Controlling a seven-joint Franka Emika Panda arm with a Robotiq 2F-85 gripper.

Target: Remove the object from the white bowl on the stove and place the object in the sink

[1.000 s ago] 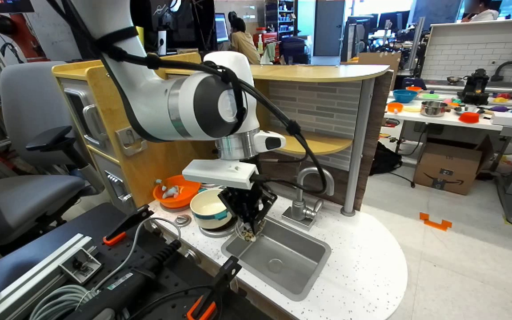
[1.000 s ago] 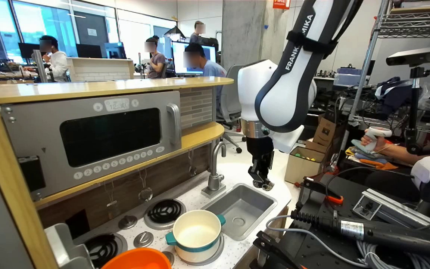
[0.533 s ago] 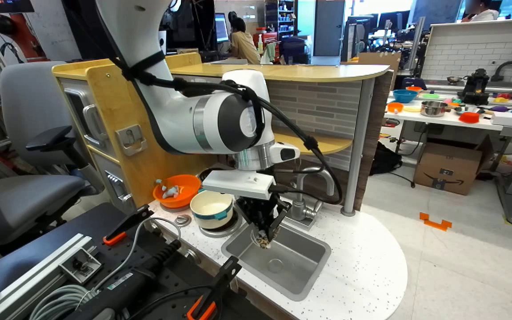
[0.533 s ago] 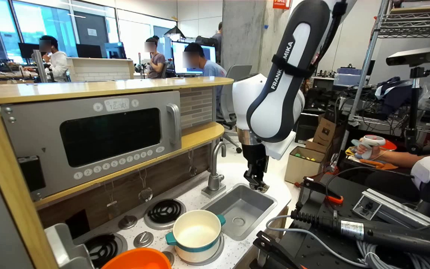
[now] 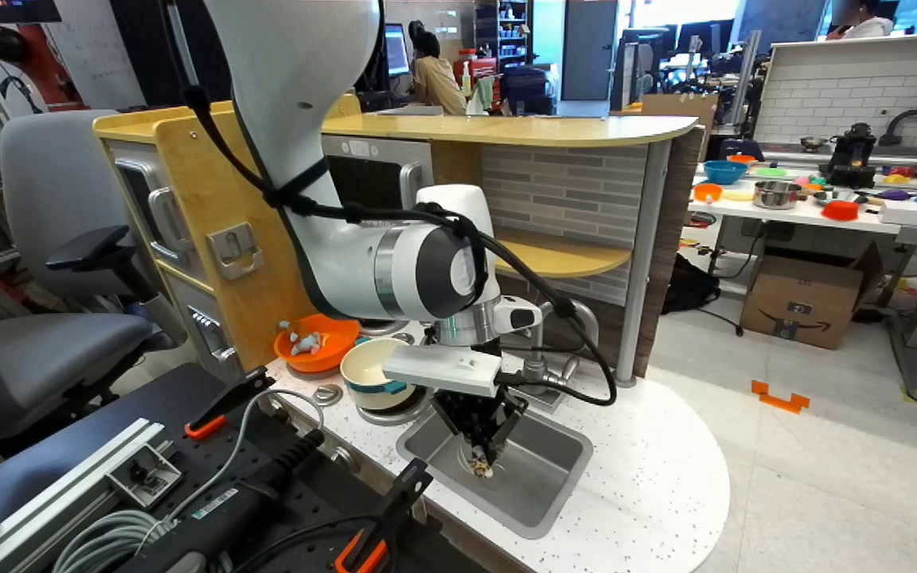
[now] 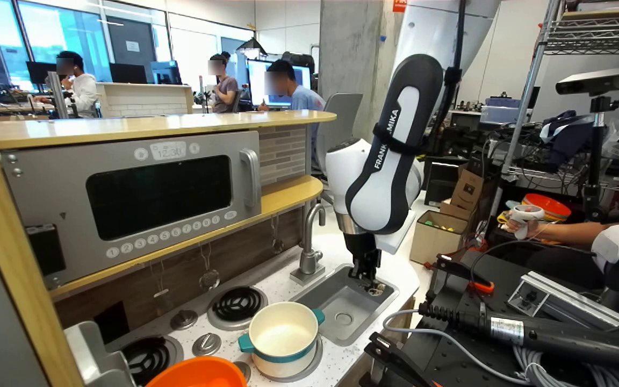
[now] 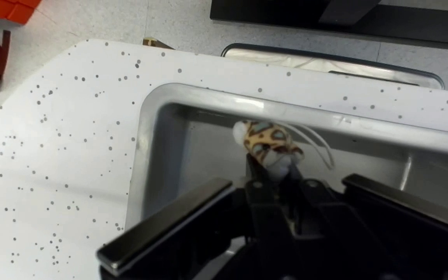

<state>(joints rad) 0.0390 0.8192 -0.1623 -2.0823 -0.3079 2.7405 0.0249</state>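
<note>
The tool [image 7: 273, 168] points downward, its fingertips [image 7: 253, 167] appearing to pinch the white end of a small spotted toy [image 7: 266, 136], tan with dark brown and bluish patches, from which two pale strands [image 7: 328, 159] curl away. That toy is the object to be moved, and it is within the outline of the sink [image 7: 142, 147], seemingly close to a long wall in the wrist view; whether any of it touches the sink's floor I cannot tell. Past the rim lies the speckled white worktop [image 5: 649, 461], with the silver faucet [image 6: 309, 242] standing beside the sink. Next along, on the stove [image 6: 229, 333], sits the white bowl [image 6: 282, 338], teal-banded and upright, its visible inside bare in an exterior view. So the first half of the task looks done: the toy is out of the bowl and over at the sink. As I judge it, what remains is to bring it to rest on the sink's floor, let go, and lift the tool clear.
</note>
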